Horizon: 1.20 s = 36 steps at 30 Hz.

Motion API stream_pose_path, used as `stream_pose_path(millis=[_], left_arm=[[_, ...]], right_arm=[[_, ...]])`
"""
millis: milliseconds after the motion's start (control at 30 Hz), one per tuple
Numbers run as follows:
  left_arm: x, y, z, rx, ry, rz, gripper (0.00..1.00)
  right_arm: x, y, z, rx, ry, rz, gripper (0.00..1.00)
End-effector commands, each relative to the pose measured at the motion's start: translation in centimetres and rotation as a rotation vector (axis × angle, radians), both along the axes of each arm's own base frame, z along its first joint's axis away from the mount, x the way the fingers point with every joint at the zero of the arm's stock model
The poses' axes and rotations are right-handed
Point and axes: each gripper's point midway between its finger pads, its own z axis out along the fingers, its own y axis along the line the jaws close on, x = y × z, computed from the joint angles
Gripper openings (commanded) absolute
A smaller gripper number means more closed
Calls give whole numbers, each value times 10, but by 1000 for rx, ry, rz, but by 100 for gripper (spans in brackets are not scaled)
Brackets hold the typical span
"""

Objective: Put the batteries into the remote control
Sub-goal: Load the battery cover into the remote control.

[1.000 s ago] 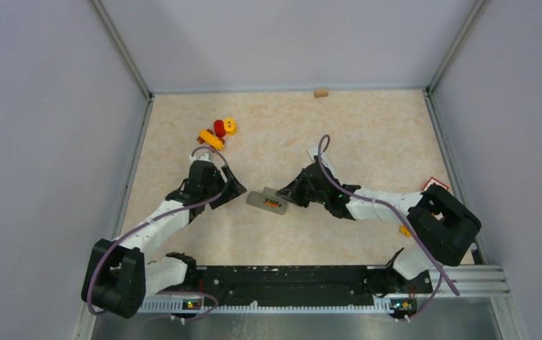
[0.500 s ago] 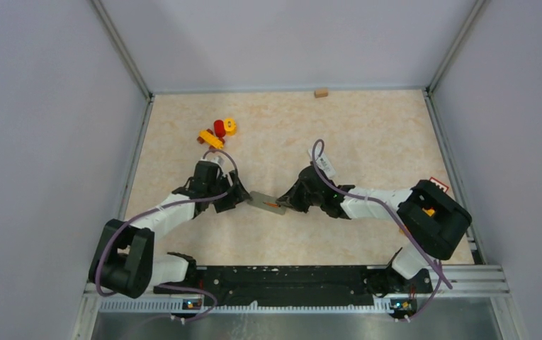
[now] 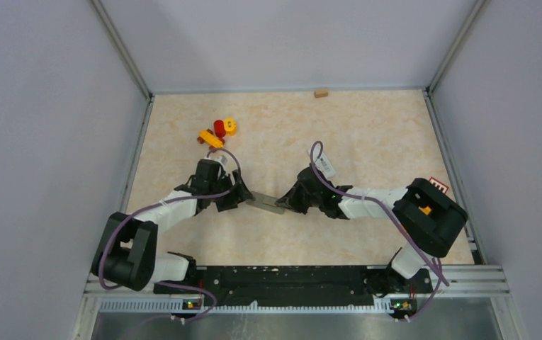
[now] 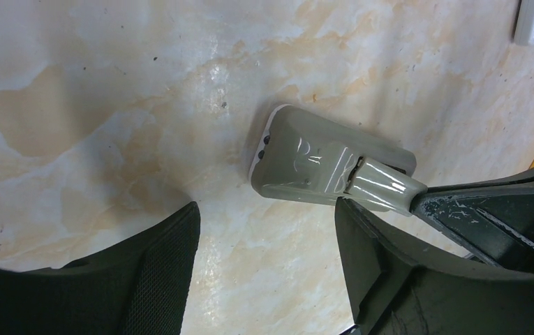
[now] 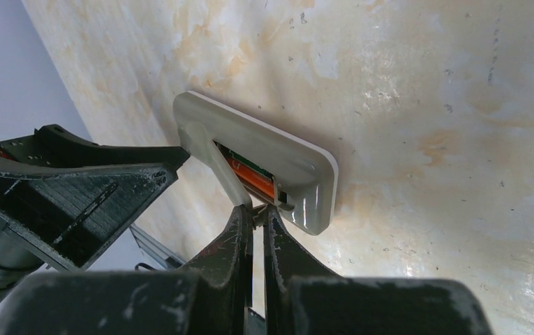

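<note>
remote (image 3: 266,204): flat on tabletop (image 3: 367,134), orange battery (image 5: 250,178) inside
left end effector (image 4: 267,209): released, just beside remote
right end effector (image 5: 257,213): pinching remote's cover (image 5: 215,160)

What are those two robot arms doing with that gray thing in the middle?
They are working on a gray remote that lies on the table. The right gripper is pinched shut on the thin battery cover, which is tilted up off the compartment. An orange battery shows inside. The left gripper sits open at the remote's other end and is not closed on it.
</note>
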Motion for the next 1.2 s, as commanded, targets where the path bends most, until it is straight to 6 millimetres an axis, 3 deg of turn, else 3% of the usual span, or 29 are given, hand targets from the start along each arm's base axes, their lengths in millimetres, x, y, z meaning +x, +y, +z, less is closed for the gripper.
stream_pose_path(millis=[0, 600, 1167], left_arm=[[10, -1, 4, 3, -27, -10, 74], [11, 6, -10, 72, 14, -20, 73], [9, 5, -15, 71, 40, -29, 61]], right_arm=[[0, 11, 10, 27, -9, 14, 0], [-4, 9, 16, 34, -25, 30, 0], [-5, 4, 22, 47, -56, 26, 0]])
